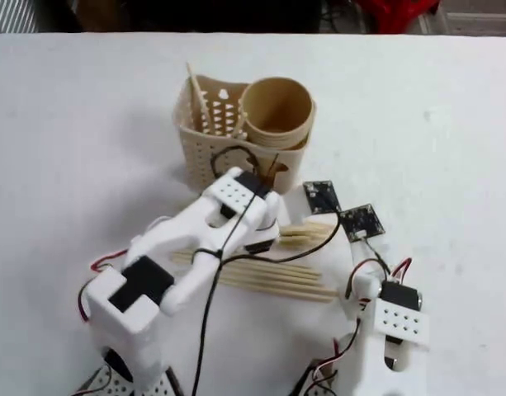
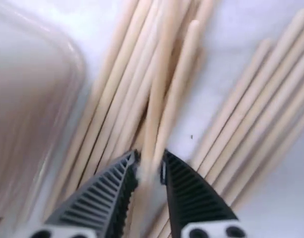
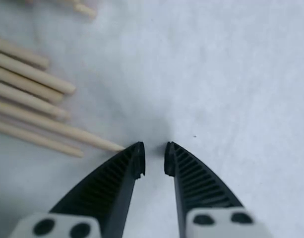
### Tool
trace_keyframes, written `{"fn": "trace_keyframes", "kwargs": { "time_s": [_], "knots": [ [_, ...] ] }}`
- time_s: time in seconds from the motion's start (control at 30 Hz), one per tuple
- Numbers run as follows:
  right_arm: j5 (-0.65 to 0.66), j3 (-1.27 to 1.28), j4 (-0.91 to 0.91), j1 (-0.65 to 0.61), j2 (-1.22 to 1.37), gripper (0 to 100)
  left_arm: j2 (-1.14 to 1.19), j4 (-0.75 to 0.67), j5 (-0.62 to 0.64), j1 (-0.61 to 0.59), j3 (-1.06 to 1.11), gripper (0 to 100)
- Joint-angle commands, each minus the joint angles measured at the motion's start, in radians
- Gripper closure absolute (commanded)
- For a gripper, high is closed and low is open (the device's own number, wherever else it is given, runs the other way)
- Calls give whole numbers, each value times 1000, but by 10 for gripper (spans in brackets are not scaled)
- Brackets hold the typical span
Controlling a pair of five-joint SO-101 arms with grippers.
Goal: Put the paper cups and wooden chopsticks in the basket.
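Observation:
A perforated cream basket point(image 1: 205, 157) stands mid-table with stacked paper cups point(image 1: 277, 111) in its right side and a few wooden chopsticks point(image 1: 199, 97) upright in its left. More chopsticks point(image 1: 290, 282) lie loose on the table in front of it. My left gripper point(image 2: 150, 161) is down over a small bundle of them point(image 1: 309, 232), shut on a chopstick point(image 2: 164, 99) that runs between its fingertips. At the near right, my right gripper point(image 3: 154, 158) is low over bare table beside the tips of the chopsticks point(image 3: 40, 106). Its jaws are drawn to a narrow slit with nothing between them.
Two small black circuit boards point(image 1: 323, 196) point(image 1: 361, 221) lie right of the basket, with wires running to the two arms point(image 1: 397, 318). The left arm's white body point(image 1: 178, 264) covers part of the chopstick pile. White tabletop stretches away on all sides.

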Motion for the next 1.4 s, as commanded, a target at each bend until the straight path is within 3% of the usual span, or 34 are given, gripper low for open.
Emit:
{"fn": "trace_keyframes", "kwargs": {
  "time_s": [0.0,0.47,0.63,0.87,1.37],
  "knots": [
    [9,-5,-15,-4,-13,914,2,-6,-8,2,-15,958],
    [9,-5,-15,-4,-13,914,-206,68,-6,8,86,976],
    [9,-5,-15,-4,-13,914,-242,61,-8,8,167,888],
    [9,-5,-15,-4,-13,914,-297,69,-26,7,180,898],
    [9,-5,-15,-4,-13,914,-202,-12,-58,51,196,896]
  ]
}}
